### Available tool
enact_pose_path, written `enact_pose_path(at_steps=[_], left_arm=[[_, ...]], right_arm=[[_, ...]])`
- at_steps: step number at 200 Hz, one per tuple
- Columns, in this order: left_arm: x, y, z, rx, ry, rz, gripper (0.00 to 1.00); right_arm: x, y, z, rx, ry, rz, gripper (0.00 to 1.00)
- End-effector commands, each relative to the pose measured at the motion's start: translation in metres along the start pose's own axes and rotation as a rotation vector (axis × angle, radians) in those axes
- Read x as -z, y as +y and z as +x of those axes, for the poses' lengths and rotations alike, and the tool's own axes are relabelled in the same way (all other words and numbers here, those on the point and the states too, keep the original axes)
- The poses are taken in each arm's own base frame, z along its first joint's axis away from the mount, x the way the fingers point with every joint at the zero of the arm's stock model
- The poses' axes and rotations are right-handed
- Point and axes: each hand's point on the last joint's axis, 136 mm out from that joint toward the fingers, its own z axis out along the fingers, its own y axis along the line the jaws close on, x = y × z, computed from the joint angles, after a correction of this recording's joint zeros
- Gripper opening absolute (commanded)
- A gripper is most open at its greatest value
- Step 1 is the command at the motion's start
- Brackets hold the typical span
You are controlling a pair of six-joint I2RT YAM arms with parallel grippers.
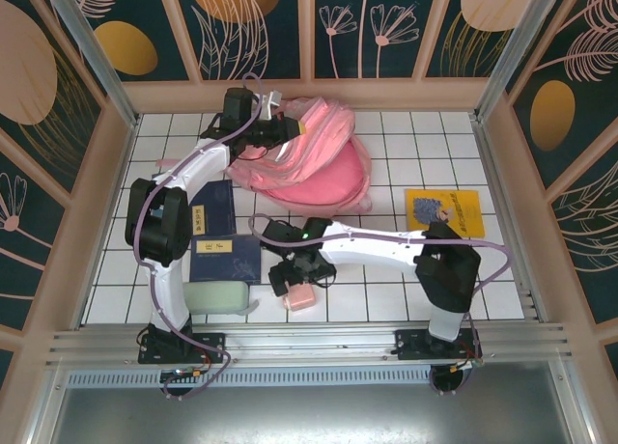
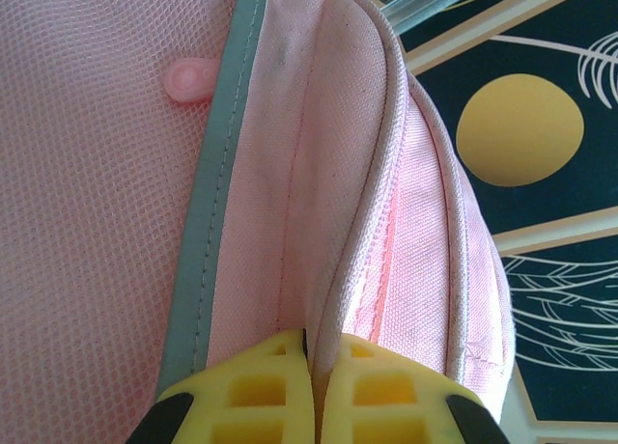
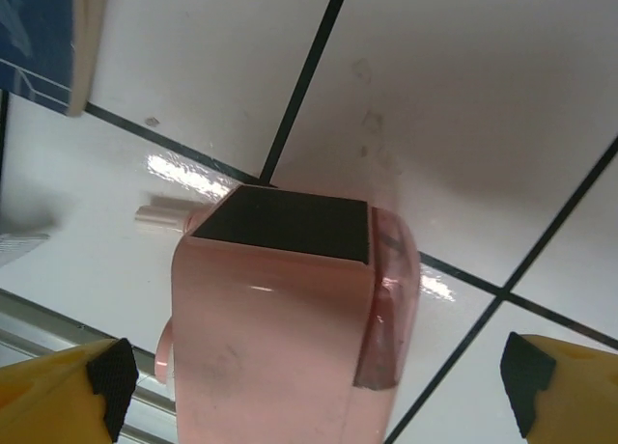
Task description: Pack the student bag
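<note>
The student bag [image 1: 319, 164] lies on its side at the far middle of the white tiled table [image 1: 406, 290], close to the back wall, with its rounded pink body facing the arms. The left gripper [image 2: 311, 367] is at the bag's far left edge. In the left wrist view its yellow fingers [image 2: 261, 391] are pressed together with a thin fold of the bag's pink fabric pinched between them. A mesh panel edged in grey trim [image 2: 208, 222] runs just left of that fold, and a small pink tab [image 2: 188, 80] sits on the mesh. Nearer the arms, in front of the bag, the right arm reaches leftward across the table, and the right gripper [image 3: 314, 381] hangs over a small pink box [image 1: 301, 297]. Its jaws are spread as wide as they go, one black-padded fingertip on each side of the box and apart from it, gripping nothing. The box has a black panel [image 3: 285, 222] on its upper face and a short pale knob [image 3: 159, 217] sticking out of one side. To the left of the box lie dark blue books [image 1: 222, 246], and a pale green case [image 1: 217, 297] sits just in front of them at the near edge. Well apart on the right side of the table lies a flat yellow book [image 1: 446, 212].
</note>
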Motion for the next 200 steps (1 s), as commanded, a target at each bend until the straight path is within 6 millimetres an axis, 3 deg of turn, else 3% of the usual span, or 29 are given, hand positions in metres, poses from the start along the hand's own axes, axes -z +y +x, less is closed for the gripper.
enact_pose_path(at_steps=[1, 26, 130, 200], left_arm=[[0.019, -0.014, -0.023, -0.029, -0.078, 0.032, 0.00], [0.022, -0.018, -0.023, -0.035, -0.084, 0.037, 0.00], [0.021, -0.019, -0.022, -0.028, -0.080, 0.052, 0.00], [0.020, -0.014, -0.022, -0.021, -0.077, 0.047, 0.00]], right_arm=[[-0.012, -0.003, 0.012, -0.025, 0.048, 0.017, 0.99], [-0.016, -0.007, 0.010, -0.046, 0.032, 0.034, 0.98], [-0.026, -0.018, 0.012, -0.073, 0.018, 0.070, 0.81], [-0.003, -0.020, -0.005, -0.101, -0.061, 0.040, 0.65]])
